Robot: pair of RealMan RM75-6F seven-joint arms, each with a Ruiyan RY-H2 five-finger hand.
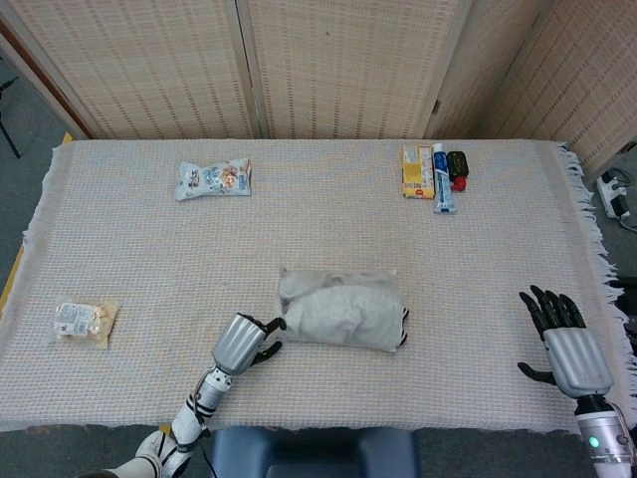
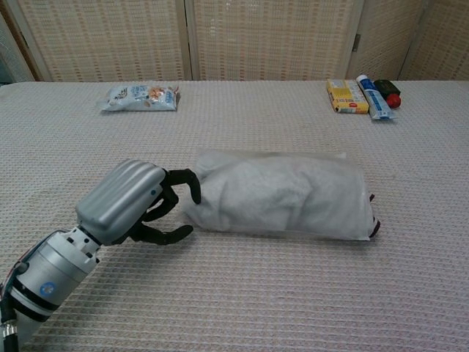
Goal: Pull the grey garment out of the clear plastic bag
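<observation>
Because the clear plastic bag (image 1: 340,310) holding the grey garment (image 2: 282,192) lies near the middle of the cloth-covered table (image 1: 149,249), towards our front edge, our coming move turns on which end we reach. Its long axis runs from 9 o'clock to 3 o'clock across our front, tilted only slightly in the head view. Our left hand (image 2: 128,202) sits just at the bag's 9 o'clock end, so the bag lies at about 3 o'clock from it. That hand's dark fingers (image 2: 183,183) are half-curled and parted; their tips are at the plastic's edge, though we cannot tell whether they touch it yet, and they hold nothing. Our right hand (image 1: 565,341) hovers well apart at the table's 3 o'clock edge, fingers spread and empty, so the left is clearly the nearer.

A dark strip shows at the bag's 3 o'clock end (image 2: 374,220); we judge this may be the mouth or seal, but the frames do not settle it. If so, the garment would leave away from our left hand, which would then serve better to pin the bag.
</observation>
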